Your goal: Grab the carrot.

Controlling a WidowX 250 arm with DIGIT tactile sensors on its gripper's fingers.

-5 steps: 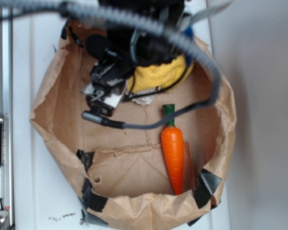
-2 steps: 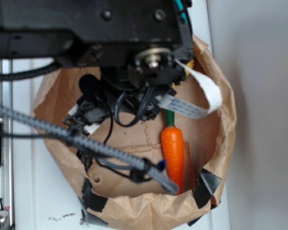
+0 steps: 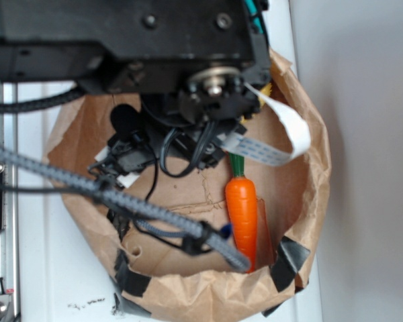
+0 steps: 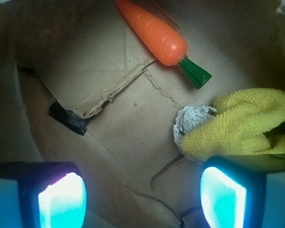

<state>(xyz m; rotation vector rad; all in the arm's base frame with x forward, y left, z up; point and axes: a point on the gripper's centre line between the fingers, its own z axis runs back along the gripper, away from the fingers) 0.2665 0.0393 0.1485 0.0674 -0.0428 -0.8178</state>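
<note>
Toward the top of the wrist view, the glossy orange toy carrot with its dark-green stem cap (image 4: 154, 34) lies flat on the floor of the crumpled brown paper bag (image 4: 109, 118), its long axis slanting from upper left down to lower right. At the bottom of that frame the end effector (image 4: 142, 194) hangs with its two glowing pads spread wide, holding nothing and well apart from the carrot. A fuzzy yellow cloth (image 4: 242, 126) sits at right, between pad and stem. I'd judge it must advance and rotate across that slant.

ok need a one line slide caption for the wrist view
Open gripper hovers over a paper bag's floor, with the carrot ahead and a yellow cloth beside it.
</note>
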